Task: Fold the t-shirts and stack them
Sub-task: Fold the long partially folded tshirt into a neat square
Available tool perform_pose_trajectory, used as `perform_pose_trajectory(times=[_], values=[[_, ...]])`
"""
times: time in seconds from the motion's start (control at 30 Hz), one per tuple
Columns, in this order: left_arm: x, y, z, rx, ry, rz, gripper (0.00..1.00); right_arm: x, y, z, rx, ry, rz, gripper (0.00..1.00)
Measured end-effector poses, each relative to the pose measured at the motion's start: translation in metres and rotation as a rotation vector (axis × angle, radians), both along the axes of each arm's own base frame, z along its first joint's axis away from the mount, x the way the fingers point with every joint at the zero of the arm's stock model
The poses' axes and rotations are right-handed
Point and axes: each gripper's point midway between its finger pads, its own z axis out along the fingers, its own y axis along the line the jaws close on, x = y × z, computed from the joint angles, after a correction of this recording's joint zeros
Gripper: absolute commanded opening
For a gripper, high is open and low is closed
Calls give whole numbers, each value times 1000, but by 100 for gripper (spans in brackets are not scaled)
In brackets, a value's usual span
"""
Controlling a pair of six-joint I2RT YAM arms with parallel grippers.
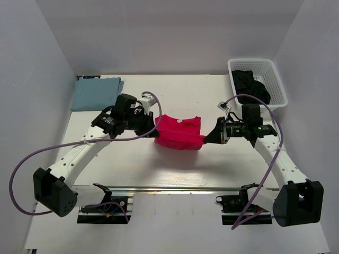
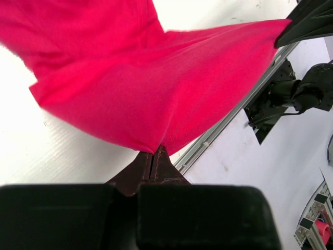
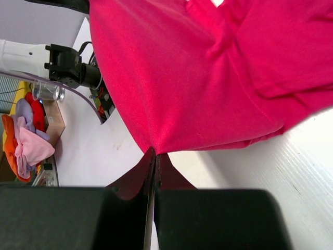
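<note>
The crimson red t-shirt [image 1: 179,133] hangs stretched between both grippers above the middle of the table, its lower part draping down to the surface. My left gripper [image 1: 154,133] is shut on the shirt's left near corner [image 2: 151,148]. My right gripper [image 1: 205,141] is shut on the right near corner [image 3: 156,148]. In the wrist views the cloth [image 2: 156,83] [image 3: 208,73] spreads taut away from each pair of pinched tips. A pale blue-grey t-shirt [image 1: 96,93] lies folded flat at the back left of the table.
A white lattice basket [image 1: 258,80] at the back right holds dark clothing [image 1: 250,84]. A metal rail [image 1: 175,188] runs along the near edge between the arm bases. White walls enclose the table on the left, back and right.
</note>
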Motion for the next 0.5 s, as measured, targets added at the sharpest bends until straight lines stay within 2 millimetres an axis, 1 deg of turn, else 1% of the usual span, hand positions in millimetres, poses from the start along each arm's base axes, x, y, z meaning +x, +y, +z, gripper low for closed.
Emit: perform_pose_trajectory(times=[0.1,0.23,0.37,0.5], values=[[2,0,-1,0,3,3,0,2,0,1,-2,-2,-2,0],[8,0,-11,15,27,18,0,6,0,2,0,-3,-8,0],[22,-1,-24,39,30,45,0,18,2,-2,7,9,-20,0],[42,0,-47,90,54,98,0,35,4,-12,4,33,-45,0]])
